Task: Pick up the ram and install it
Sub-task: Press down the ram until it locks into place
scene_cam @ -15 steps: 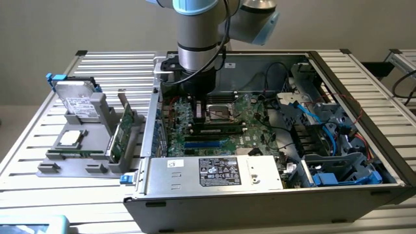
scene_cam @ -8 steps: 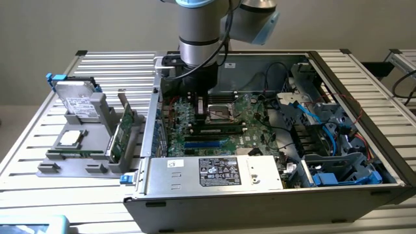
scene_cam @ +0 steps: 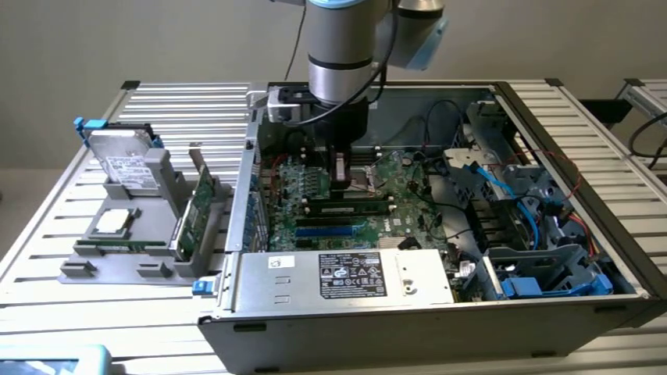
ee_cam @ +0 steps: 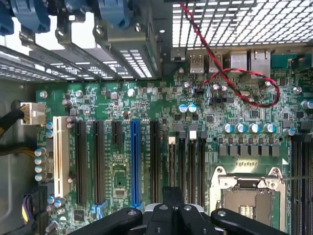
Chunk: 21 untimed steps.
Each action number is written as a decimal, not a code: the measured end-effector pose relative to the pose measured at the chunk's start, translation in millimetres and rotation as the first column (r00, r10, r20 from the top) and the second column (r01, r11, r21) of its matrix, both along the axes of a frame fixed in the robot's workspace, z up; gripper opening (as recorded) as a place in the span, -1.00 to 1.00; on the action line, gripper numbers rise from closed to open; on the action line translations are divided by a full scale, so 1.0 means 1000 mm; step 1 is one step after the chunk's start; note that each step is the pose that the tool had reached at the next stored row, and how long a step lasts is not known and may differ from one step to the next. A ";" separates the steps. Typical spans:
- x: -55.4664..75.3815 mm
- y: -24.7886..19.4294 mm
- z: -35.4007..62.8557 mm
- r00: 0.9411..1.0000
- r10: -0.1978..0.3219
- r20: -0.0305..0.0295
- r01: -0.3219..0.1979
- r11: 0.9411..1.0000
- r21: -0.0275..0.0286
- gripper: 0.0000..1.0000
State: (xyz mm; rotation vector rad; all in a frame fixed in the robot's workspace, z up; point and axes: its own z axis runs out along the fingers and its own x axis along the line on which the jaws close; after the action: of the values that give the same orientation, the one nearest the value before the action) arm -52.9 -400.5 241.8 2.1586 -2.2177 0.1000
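**Hand.** My hand point(ee_cam: 172, 195) is closed, its black fingers drawn together, and I see nothing between them. In the exterior view it point(scene_cam: 347, 173) hangs low inside the open grey computer case point(scene_cam: 438, 312), over the middle of the board.

**Directly below.** The wrist view looks down on the green motherboard point(ee_cam: 122, 147). It shows a row of black expansion slots, one long blue slot point(ee_cam: 135, 161) and the empty silver CPU socket point(ee_cam: 249, 196). My fingers touch none of these.

**The ram.** In the exterior view the slim green memory stick with dark chips point(scene_cam: 349, 208) stands on its long edge in a motherboard slot, just in front of my hand and apart from it. It looks level along its length, so I judge it seated. I cannot see whether the end latches have closed.

**Handling.**
- I judge the stick light, thin and stiff.
- It is fragile at the chips and along the contact edge.
- Its flat faces give little purchase.
- The sound hold is across the two faces near mid-length, pads on bare board.
- Any push should go straight down on the top edge and be spread along it, because a skewed load could bend the stick or strain the slot.

**Further off.** A silver power-supply box point(scene_cam: 344, 273) lines the case's front wall. Outside the case, on the slatted metal bench point(scene_cam: 187, 109), a grey parts holder point(scene_cam: 115, 269) carries, among other things:
- a broader green expansion card point(scene_cam: 196, 211), standing upright;
- a silver square chip point(scene_cam: 115, 223);
- a metal hard drive point(scene_cam: 127, 168).
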 end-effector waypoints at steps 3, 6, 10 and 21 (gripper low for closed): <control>0.008 -0.0001 0.0002 1.000 0.004 0.000 -0.004 1.000 0.000 -0.79; 0.014 -0.0002 0.0002 1.000 0.006 -0.001 -0.006 1.000 0.000 -0.79; 0.017 -0.0003 0.0002 1.000 0.007 -0.002 -0.007 1.000 0.000 -0.79; 0.017 -0.0003 0.0001 1.000 -0.022 -0.002 0.022 1.000 0.000 -0.79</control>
State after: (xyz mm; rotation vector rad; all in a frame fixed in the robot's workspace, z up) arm -35.5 -400.9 241.9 2.1329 -2.2396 0.0974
